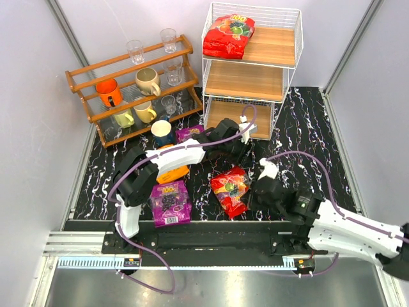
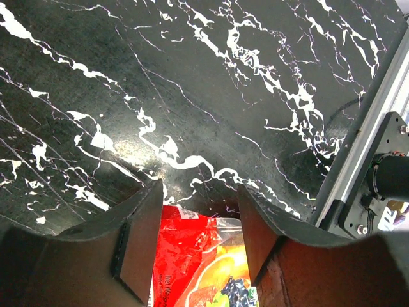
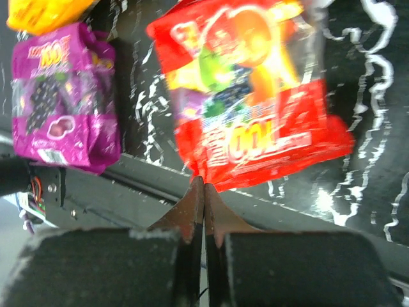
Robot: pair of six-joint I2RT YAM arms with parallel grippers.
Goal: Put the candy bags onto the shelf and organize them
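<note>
The white wire shelf (image 1: 278,48) stands at the back right with one red candy bag (image 1: 229,35) on its top tier. A second red bag (image 1: 230,190) lies on the black marble table; it also shows in the right wrist view (image 3: 249,89). My right gripper (image 1: 252,194) (image 3: 204,182) is shut on its near edge. My left gripper (image 1: 246,157) (image 2: 200,192) is open, its jaws astride the bag's far end (image 2: 192,256). A purple bag (image 1: 170,201) (image 3: 64,96) lies at the front left. An orange-yellow bag (image 1: 174,173) (image 3: 41,13) lies partly under my left arm. Another purple bag (image 1: 190,132) lies further back.
A low brown wooden rack (image 1: 131,89) of mugs and glasses stands at the back left. A blue mug (image 1: 162,132) stands on the table in front of it. A metal rail (image 1: 204,227) runs along the near table edge. Pale walls close both sides.
</note>
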